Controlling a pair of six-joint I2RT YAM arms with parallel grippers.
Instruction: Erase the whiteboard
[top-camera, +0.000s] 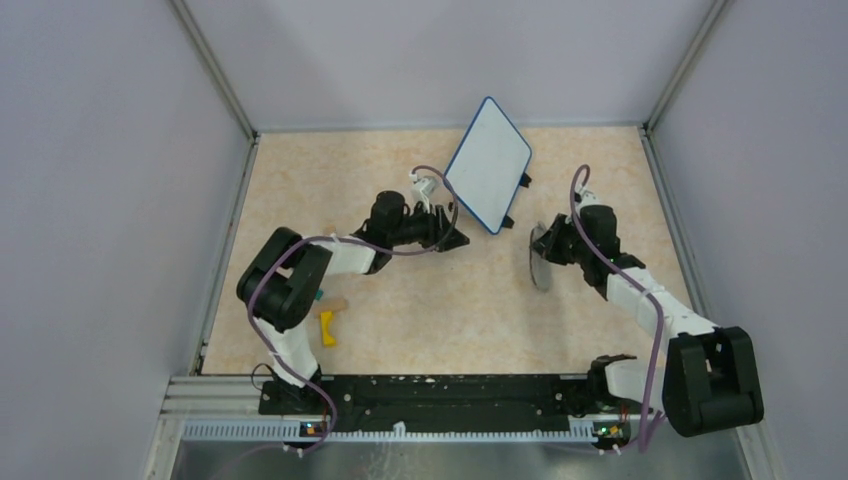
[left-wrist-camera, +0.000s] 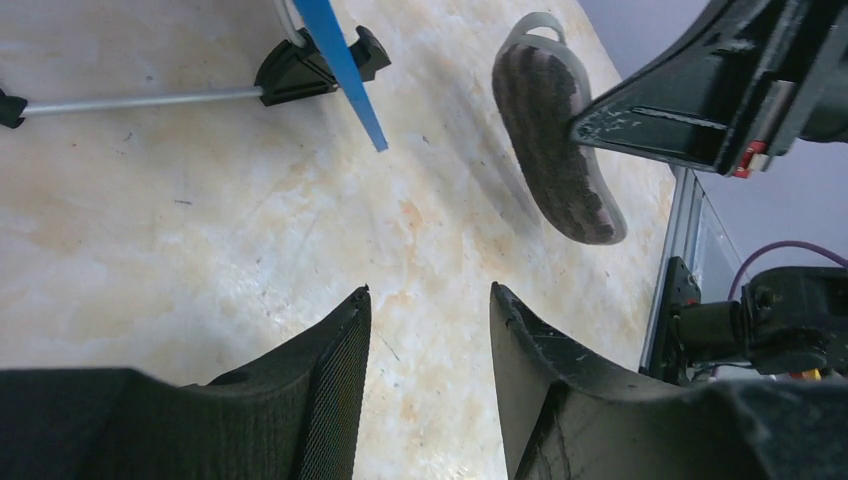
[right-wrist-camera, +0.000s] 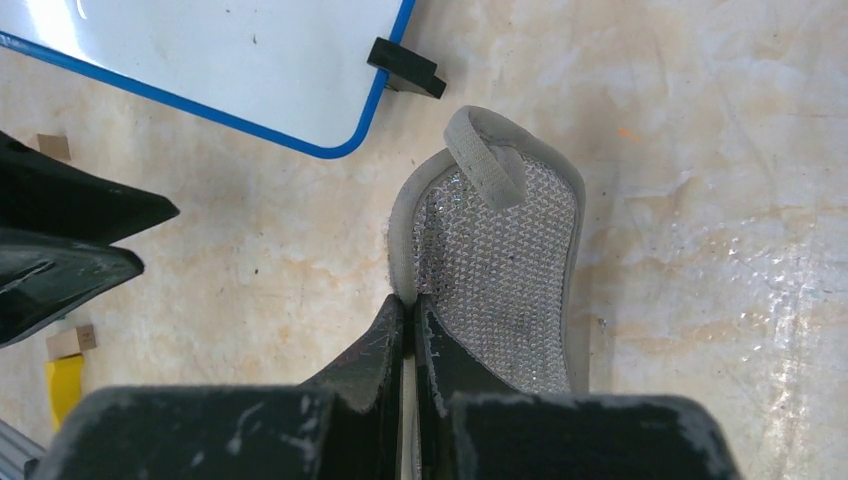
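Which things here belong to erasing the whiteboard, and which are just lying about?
Part of the job:
- whiteboard, propped on black feet
- grey eraser pad, pinched in the right tool
- left tool, open and empty beside the board

Lying about:
- yellow piece by the left arm
- small tan block next to it
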